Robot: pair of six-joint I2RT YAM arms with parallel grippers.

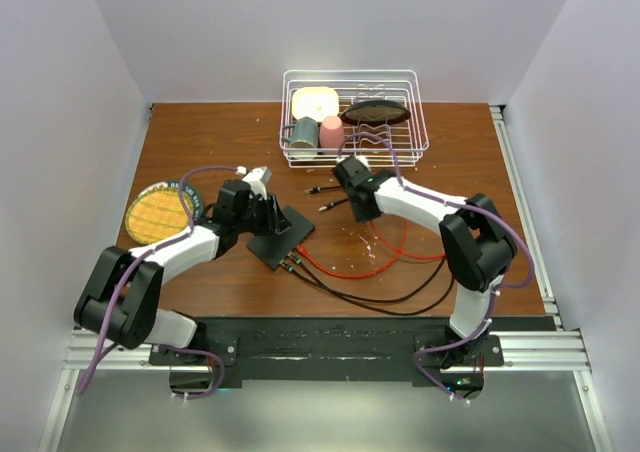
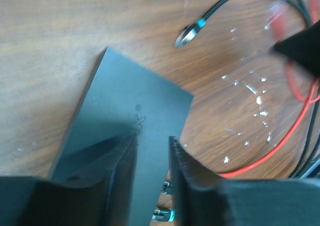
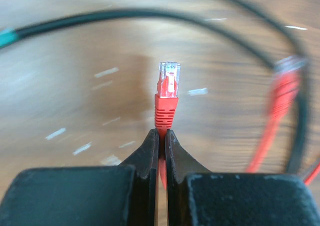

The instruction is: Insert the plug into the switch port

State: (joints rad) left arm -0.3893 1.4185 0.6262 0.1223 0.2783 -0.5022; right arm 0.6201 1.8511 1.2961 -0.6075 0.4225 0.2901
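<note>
Plug [image 3: 168, 83] first: my right gripper [image 3: 161, 136] is pinched tight just behind its red boot, and the clear tip points up the middle of the right wrist frame against blurred wood. Overhead, that gripper sits at centre frame, just below the wire rack [image 1: 355, 112]. My left gripper [image 2: 152, 141] has its jaws a little apart, gripping nothing I can see. The switch [image 2: 130, 106] lies flat directly beneath them, left of centre overhead. Red and black cables [image 1: 330, 270] meet its lower edge.
</note>
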